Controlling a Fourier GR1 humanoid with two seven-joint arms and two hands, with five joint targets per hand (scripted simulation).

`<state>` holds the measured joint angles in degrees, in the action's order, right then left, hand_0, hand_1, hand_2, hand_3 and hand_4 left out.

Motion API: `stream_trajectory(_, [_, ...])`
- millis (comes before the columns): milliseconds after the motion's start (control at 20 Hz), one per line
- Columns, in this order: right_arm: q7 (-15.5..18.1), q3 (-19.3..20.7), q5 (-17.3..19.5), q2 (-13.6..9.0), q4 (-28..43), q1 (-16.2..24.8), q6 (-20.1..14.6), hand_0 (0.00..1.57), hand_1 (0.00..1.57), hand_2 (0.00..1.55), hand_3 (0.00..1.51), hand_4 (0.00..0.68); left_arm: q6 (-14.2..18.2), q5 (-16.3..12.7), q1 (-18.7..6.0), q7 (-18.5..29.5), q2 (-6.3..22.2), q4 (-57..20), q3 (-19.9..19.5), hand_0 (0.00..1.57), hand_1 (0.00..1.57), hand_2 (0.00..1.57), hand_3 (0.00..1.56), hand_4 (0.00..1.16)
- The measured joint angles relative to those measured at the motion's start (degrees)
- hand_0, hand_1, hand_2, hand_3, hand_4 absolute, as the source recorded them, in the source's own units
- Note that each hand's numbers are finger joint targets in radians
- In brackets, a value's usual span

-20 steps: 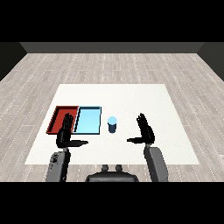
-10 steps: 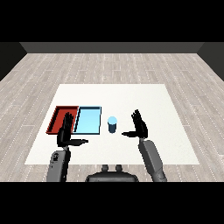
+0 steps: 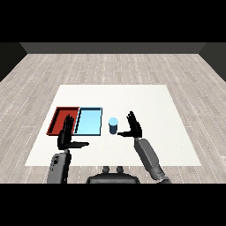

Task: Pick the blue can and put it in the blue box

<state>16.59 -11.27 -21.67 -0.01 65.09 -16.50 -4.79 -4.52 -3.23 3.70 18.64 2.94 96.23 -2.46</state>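
Spreading across a grey plank floor (image 3: pixel 113 66), the white counter (image 3: pixel 145 101) carries everything else in the head view. On its left part lie two trays side by side, touching along one long edge: the red tray (image 3: pixel 58 119) on the outside and the light blue tray (image 3: pixel 88 121) next to it, nearer the middle. Two grey forearms come in from the lower corners. The left hand (image 3: pixel 66 136) stands at the near edge of the red tray, its fingers straight and pointing away from the robot, thumb stretched out sideways toward the right; it holds nothing and covers part of the red tray's near right corner. The right hand (image 3: pixel 133 128) is raised just to the right of the blue can (image 3: pixel 113 125), palm turned toward it, fingers straight and upright, thumb reaching toward the can; whether the thumb tip touches the can cannot be told, and the fingers are not curled round it. The blue can stands upright on the counter, just beside the light blue tray's right edge, outside it, between that tray and the right hand.
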Motion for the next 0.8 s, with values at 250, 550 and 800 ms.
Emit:
stream_trajectory(250, [2.8,-4.0,-3.6,0.0,-4.9,-3.5,-2.3,0.0,0.0,0.0,0.0,0.0,-0.3,-0.9,-0.6,-1.8,0.3,1.3,-0.5,0.0,0.0,0.0,0.0,0.0])
stream_trajectory(550, [6.6,-10.6,-6.9,0.0,-10.9,-7.2,-7.1,0.0,0.0,0.0,0.0,0.0,0.3,-0.2,-1.3,-1.8,-0.1,0.7,-0.3,0.0,0.0,0.0,0.0,0.0])
stream_trajectory(800, [8.8,-12.8,-11.6,0.0,-18.3,-13.3,-8.2,0.0,0.0,0.0,0.0,0.0,-0.4,-1.2,-1.7,-2.0,0.2,0.2,-1.1,0.0,0.0,0.0,0.0,0.0])
